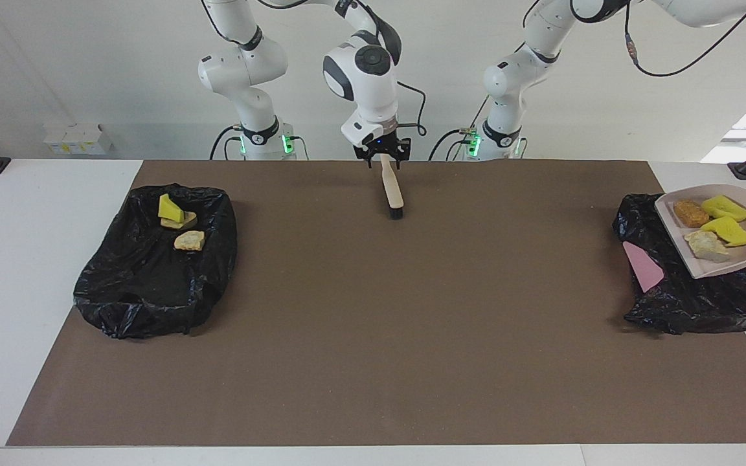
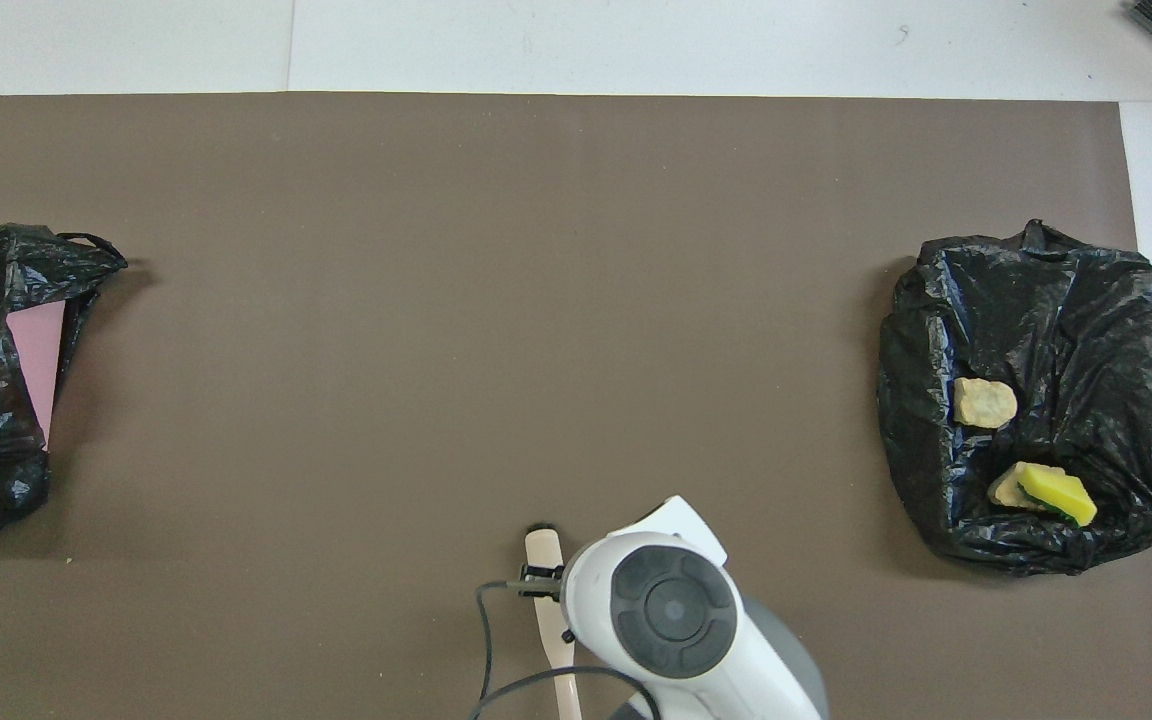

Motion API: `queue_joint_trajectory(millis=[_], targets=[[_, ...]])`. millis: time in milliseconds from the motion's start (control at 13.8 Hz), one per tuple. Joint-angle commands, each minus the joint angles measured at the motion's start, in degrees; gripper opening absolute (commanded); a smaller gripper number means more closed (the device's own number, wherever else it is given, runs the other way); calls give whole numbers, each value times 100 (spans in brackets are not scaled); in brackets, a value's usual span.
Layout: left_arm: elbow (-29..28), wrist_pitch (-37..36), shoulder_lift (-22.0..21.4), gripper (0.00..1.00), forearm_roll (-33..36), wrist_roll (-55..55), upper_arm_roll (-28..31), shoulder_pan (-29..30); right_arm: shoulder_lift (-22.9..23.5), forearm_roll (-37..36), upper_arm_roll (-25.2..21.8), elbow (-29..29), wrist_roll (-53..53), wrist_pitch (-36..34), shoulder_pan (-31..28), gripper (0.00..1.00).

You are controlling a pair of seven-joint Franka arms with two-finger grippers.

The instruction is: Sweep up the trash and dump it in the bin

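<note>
A beige dustpan (image 1: pixel 745 255) is over the black bag (image 1: pixel 690 304) at the left arm's end. It holds two yellow wedges (image 1: pixel 726 208), a brown lump (image 1: pixel 691 212) and a beige lump (image 1: pixel 706 244). Its handle runs out of the view, and my left gripper is out of view. My right gripper (image 1: pixel 383 155) is opening over the handle of a beige brush (image 1: pixel 391 188), close in front of the robots. The brush's black bristles rest on the mat; it also shows in the overhead view (image 2: pixel 544 555). A second black bag (image 1: pixel 153 278) at the right arm's end holds a yellow wedge (image 1: pixel 169 208) and two tan lumps (image 1: pixel 189 241).
A brown mat (image 1: pixel 373 336) covers the table between the two bags. A pink flat piece (image 1: pixel 644 265) shows inside the bag at the left arm's end, and in the overhead view (image 2: pixel 36 370). White table (image 1: pixel 36 213) borders the mat.
</note>
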Motion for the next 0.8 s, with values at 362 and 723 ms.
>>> queue_joint_trajectory(millis=[362, 723], targets=[[-424, 425, -180, 0, 2500, -1678, 0, -397, 439, -1177, 78, 1832, -722, -709, -1791, 100], [-829, 495, -453, 0, 3892, -2385, -9, -705, 395, -1177, 43, 2624, -1744, -1402, -2398, 100]])
